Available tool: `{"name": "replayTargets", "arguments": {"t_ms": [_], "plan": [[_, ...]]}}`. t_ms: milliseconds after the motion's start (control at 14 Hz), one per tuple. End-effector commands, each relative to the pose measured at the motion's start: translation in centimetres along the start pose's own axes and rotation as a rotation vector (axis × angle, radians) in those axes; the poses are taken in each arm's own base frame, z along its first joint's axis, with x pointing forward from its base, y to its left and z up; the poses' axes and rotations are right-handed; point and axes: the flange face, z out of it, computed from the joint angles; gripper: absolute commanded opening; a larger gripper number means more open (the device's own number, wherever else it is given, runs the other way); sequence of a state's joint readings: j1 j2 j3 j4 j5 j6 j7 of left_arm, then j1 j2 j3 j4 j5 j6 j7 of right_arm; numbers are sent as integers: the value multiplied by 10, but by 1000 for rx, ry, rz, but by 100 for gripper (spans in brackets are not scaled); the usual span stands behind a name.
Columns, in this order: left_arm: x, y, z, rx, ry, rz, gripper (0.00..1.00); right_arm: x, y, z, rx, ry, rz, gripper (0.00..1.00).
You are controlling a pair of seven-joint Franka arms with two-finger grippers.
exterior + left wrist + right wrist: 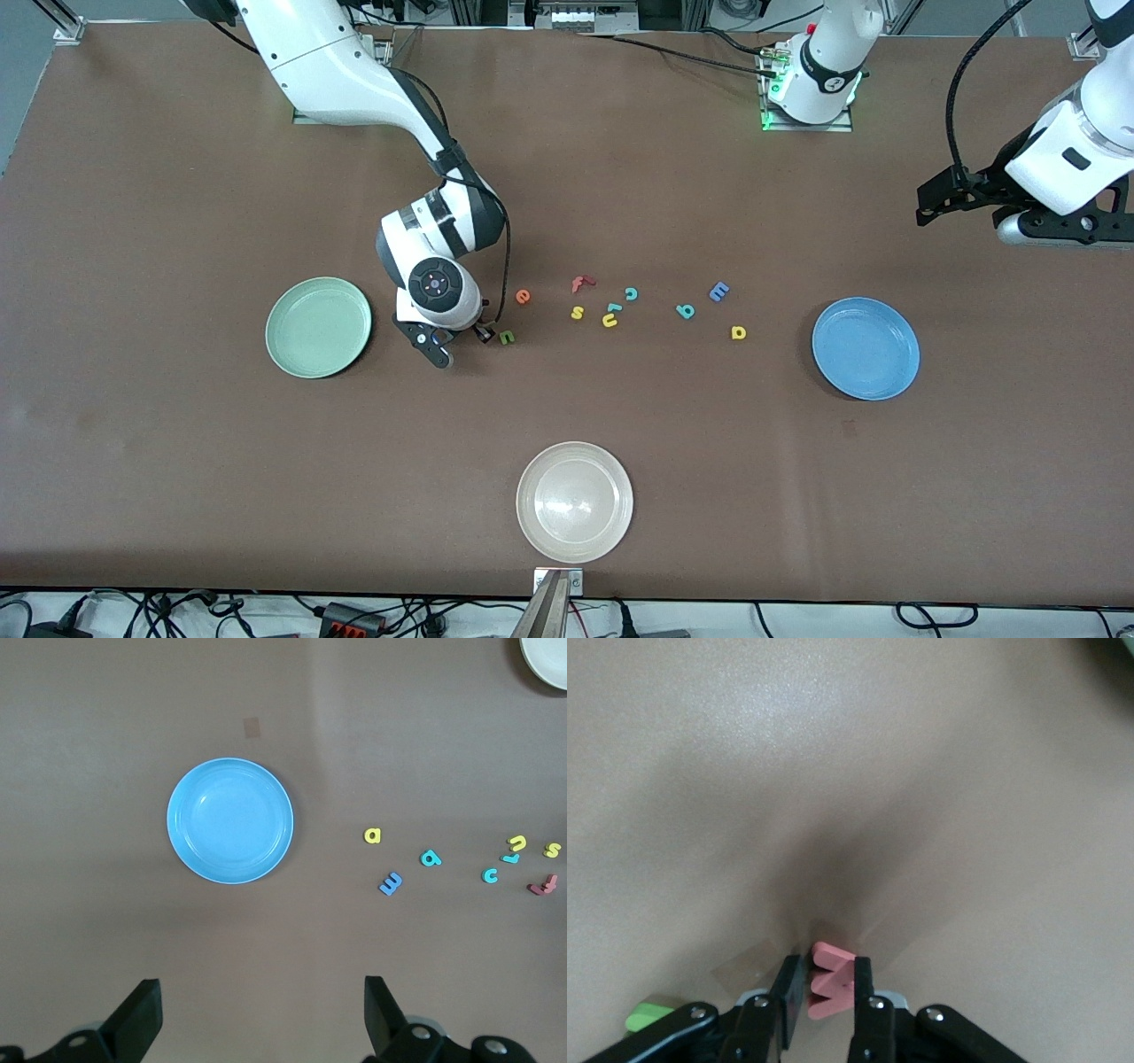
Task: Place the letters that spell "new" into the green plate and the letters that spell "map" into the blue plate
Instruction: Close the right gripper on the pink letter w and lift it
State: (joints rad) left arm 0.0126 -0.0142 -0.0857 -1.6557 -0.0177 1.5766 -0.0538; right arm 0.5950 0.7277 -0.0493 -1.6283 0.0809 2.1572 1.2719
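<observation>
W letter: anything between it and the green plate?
Nothing visible. The right gripper has its fingers around the pinkish-red w at table level beside the green plate; bare table lies between. The green n sits toward the other letters. The left gripper waits open above the blue plate.

Pinkish-red w [830, 981] between right hand [824, 988] fingers; both plates lie empty.

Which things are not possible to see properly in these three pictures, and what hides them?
- Right wrist view shows the pinkish-red w between the fingers; in the front view the right gripper hides it.
- Right wrist view: the green n is mostly covered by the gripper's body, so its shape is unreadable.
- Left wrist view: the white plate is cut off by the picture's corner.
</observation>
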Motion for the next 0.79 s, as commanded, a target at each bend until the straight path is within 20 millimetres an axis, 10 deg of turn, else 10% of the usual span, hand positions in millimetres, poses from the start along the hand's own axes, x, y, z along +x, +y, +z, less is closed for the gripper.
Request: {"name": "replayTargets", "arguments": {"t_ms": [0,358,716], "plan": [[2,2,-6,-4,-6,18,100,0,1,3,7,-4,-40,18],[2,3,-3,-12,-14,10,100,0,2,1,6,-5,-52,13],[20,33,53,-9,-157,65,100,5,2,-9,11,-1,-88,10]]}}
